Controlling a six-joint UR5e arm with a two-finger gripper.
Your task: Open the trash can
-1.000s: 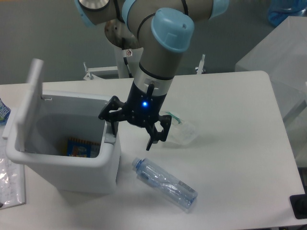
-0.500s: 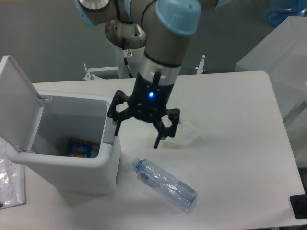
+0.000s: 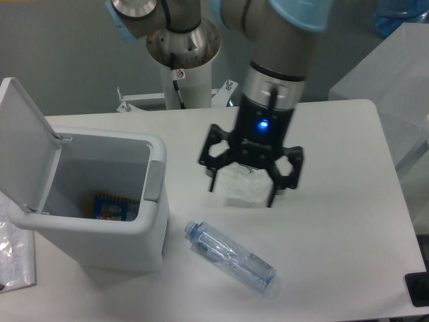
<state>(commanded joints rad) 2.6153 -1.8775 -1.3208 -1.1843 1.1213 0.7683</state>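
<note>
Bin open at left of frame, gripper hanging clear at centre

The likeliest trouble now is the wide-spread, empty gripper (image 3: 242, 190) dropping onto the crumpled clear wrapper (image 3: 242, 186) just beneath it, or sweeping low and knocking the bottle (image 3: 230, 255) at lower centre; a swing left could also bump the bin (image 3: 100, 228) and let the lid (image 3: 25, 144) fall shut. The bin is a white boxy tub with rounded corners, its flat lid standing up at the far left, a grey tab (image 3: 154, 182) on its right inner wall and something blue and orange lying at the bottom.
</note>
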